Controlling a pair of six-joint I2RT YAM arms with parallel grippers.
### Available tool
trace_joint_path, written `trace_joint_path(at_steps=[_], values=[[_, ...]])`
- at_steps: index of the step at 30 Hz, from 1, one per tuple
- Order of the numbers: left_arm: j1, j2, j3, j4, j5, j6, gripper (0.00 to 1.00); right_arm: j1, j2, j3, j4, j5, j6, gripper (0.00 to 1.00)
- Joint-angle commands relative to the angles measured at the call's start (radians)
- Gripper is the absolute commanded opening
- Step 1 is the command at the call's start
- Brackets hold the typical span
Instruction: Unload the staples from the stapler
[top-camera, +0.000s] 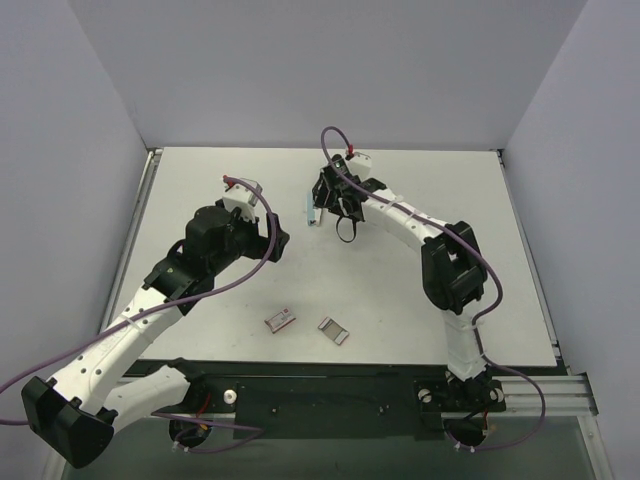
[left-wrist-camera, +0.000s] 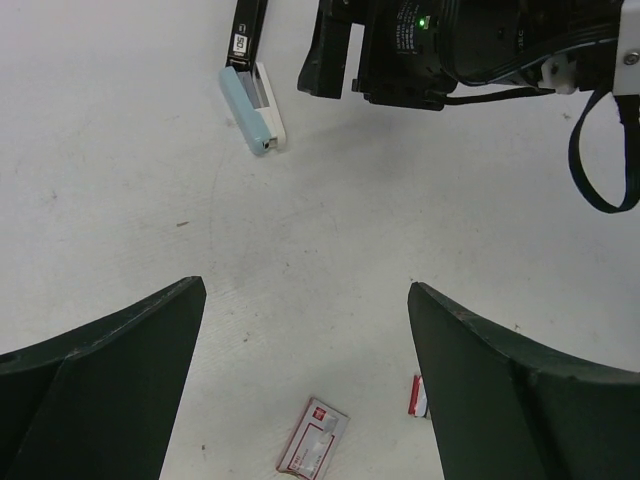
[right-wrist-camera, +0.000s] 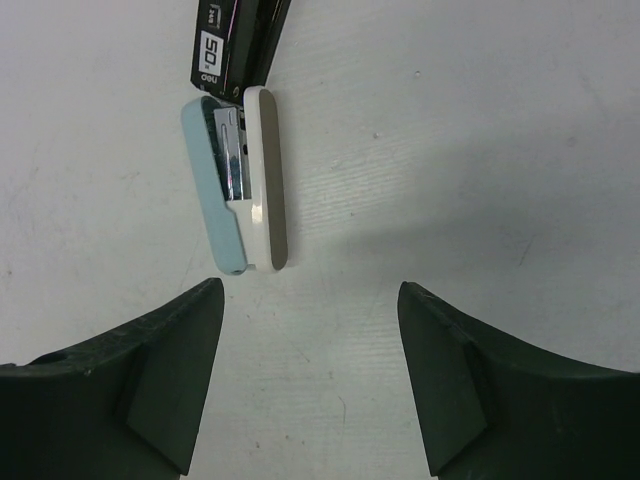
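Observation:
The stapler (top-camera: 313, 210) lies on the white table at the back centre. In the right wrist view (right-wrist-camera: 235, 150) it shows a black part with a white label, a pale blue piece, a whitish piece and a shiny metal rail between them. It also shows in the left wrist view (left-wrist-camera: 252, 105). I cannot make out a separate strip of staples. My right gripper (right-wrist-camera: 308, 290) is open and empty, just short of the stapler's pale end, beside it in the top view (top-camera: 328, 205). My left gripper (left-wrist-camera: 305, 290) is open and empty, left of the stapler (top-camera: 274, 240).
A small reddish-brown box (top-camera: 280, 319) lies near the front edge, also in the left wrist view (left-wrist-camera: 314, 436). A small grey tray (top-camera: 333, 331) lies just right of it. The right arm's wrist and its cable loop (left-wrist-camera: 600, 150) sit by the stapler.

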Motion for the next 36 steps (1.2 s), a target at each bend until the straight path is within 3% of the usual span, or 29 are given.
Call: trace_joint_path(at_steps=[1, 36], values=[[0.001, -0.008, 0.011, 0.016, -0.007, 0.008, 0.94, -0.033, 0.038, 0.066, -0.027, -0.003, 0.038, 0.64], [0.021, 0.008, 0.007, 0.043, 0.092, 0.007, 0.93, -0.04, 0.311, 0.328, -0.033, -0.081, 0.038, 0.55]])
